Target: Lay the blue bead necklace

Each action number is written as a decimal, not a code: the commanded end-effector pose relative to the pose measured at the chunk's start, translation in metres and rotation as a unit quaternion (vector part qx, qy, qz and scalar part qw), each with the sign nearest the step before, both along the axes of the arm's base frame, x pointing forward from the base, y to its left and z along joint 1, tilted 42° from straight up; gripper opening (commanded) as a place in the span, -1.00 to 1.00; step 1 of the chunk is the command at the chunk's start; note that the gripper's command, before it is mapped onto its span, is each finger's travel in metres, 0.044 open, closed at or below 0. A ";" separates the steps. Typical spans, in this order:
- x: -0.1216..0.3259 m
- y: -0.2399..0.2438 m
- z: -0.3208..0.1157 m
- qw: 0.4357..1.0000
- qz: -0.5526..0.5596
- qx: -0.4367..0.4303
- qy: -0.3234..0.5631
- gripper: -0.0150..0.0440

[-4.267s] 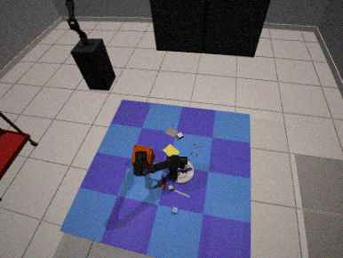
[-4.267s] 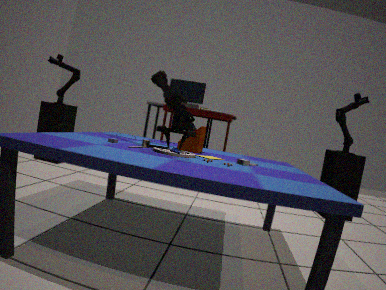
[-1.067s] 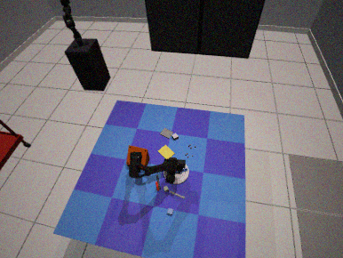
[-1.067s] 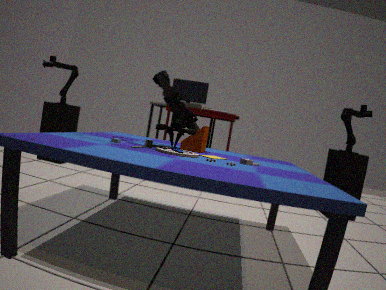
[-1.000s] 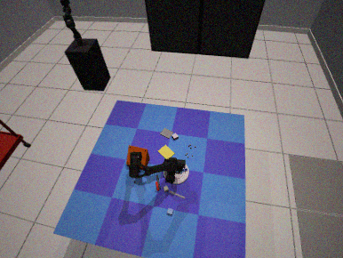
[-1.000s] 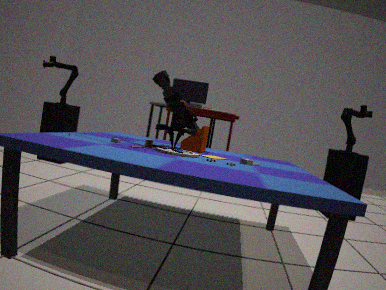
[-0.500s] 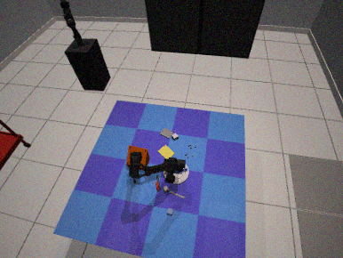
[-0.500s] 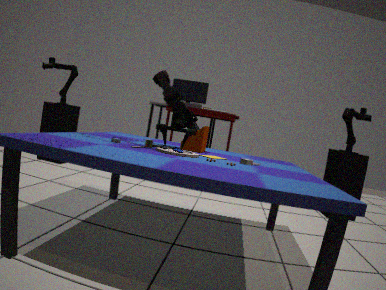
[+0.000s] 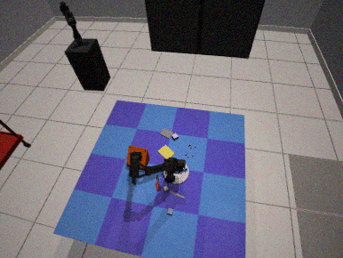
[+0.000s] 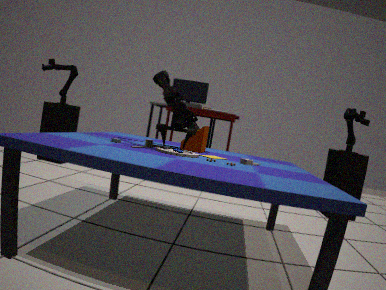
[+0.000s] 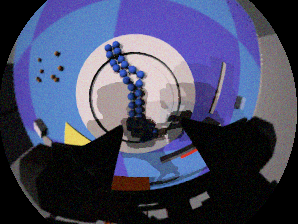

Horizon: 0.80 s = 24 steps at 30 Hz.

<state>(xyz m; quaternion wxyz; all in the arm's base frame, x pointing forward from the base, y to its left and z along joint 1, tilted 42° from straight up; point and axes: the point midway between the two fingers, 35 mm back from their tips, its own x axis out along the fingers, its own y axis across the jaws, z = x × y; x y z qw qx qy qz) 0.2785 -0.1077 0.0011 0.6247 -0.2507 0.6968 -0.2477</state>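
The round white bead board (image 9: 184,179) (image 10: 193,155) (image 11: 167,60) lies on the table, with a dark ring groove visible in the wrist view. The blue bead necklace (image 9: 183,170) (image 11: 123,73) lies bunched as a narrow double strand across the board's inside. Its far end crosses the groove and lies on the outer rim; only a small part there is over the ring. Its near end runs into dark shadow between the fingertips, where beads are hard to make out. My gripper (image 9: 171,178) (image 11: 153,124) is open, with nothing held, low over the board's near side.
An orange block (image 9: 139,155) (image 10: 201,139) stands by the arm's base. A yellow sheet (image 9: 166,151) (image 11: 73,137), a pale stick (image 11: 219,87), a red-tipped tool (image 9: 157,184) (image 11: 189,153), small dark bits (image 11: 60,68) and grey blocks (image 9: 166,133) (image 9: 170,212) lie around the board.
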 end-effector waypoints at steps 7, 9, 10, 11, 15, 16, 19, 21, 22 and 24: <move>0.000 0.000 0.000 1.000 -0.001 -0.001 0.000 1.00; 0.000 0.000 0.000 1.000 -0.001 -0.001 0.000 1.00; 0.000 0.000 0.000 1.000 -0.001 -0.001 0.000 1.00; 0.000 0.000 0.000 1.000 -0.001 -0.001 0.000 1.00; 0.000 0.000 0.000 1.000 -0.001 -0.001 0.000 1.00; 0.001 0.000 0.000 1.000 0.000 -0.001 0.000 0.91; 0.020 0.007 0.001 1.000 0.012 0.001 0.011 0.64; 0.035 0.013 0.000 1.000 0.023 0.003 0.020 0.47; 0.042 0.016 0.000 0.999 0.029 0.004 0.025 0.38; 0.056 0.023 -0.001 0.999 0.040 0.005 0.034 0.36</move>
